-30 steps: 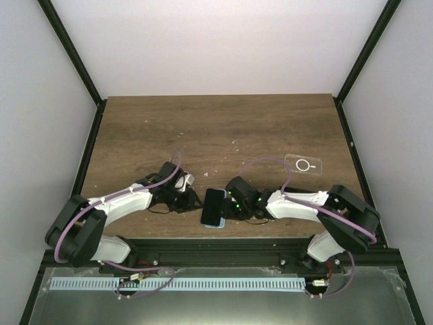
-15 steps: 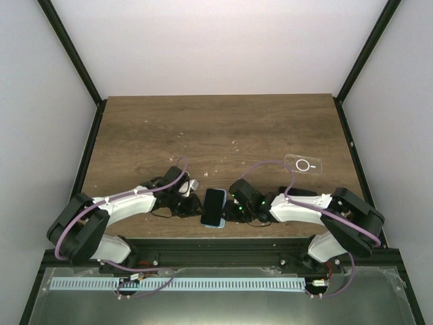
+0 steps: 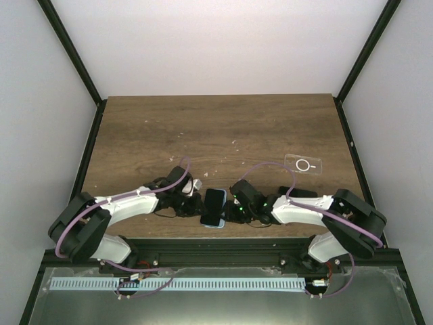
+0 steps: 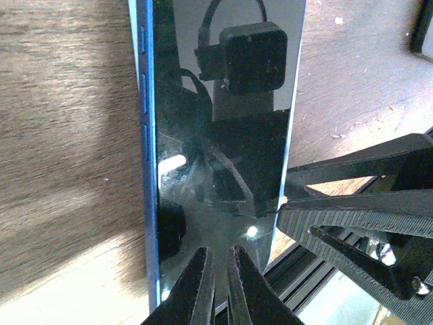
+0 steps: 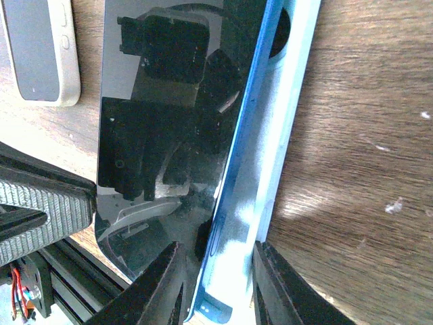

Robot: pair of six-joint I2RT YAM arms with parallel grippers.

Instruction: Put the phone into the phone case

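The phone [image 3: 216, 203] lies dark screen up near the table's front edge, and its blue side sits partly raised out of a light-blue phone case [image 5: 292, 101] underneath. My right gripper [image 5: 218, 247] is partly open across that edge, one finger over the screen [image 5: 169, 122] and the other against the case's outer wall. In the top view it [image 3: 231, 208] reaches in from the right. My left gripper [image 4: 218, 252] is shut with nothing between its fingers, tips resting on the screen [image 4: 223, 135]. It [image 3: 201, 205] comes in from the left.
A clear case with a ring mark [image 3: 304, 164] lies at the right. A dark flat object [image 3: 298, 192] sits beside my right arm. A pale cream-edged slab [image 5: 40, 54] close to the phone is part of my left gripper. The black front rail [image 3: 216, 244] runs just beyond the phone's near end.
My left arm has moved right onto the phone and its jaws have closed. My right arm has shifted only slightly and keeps its hold.
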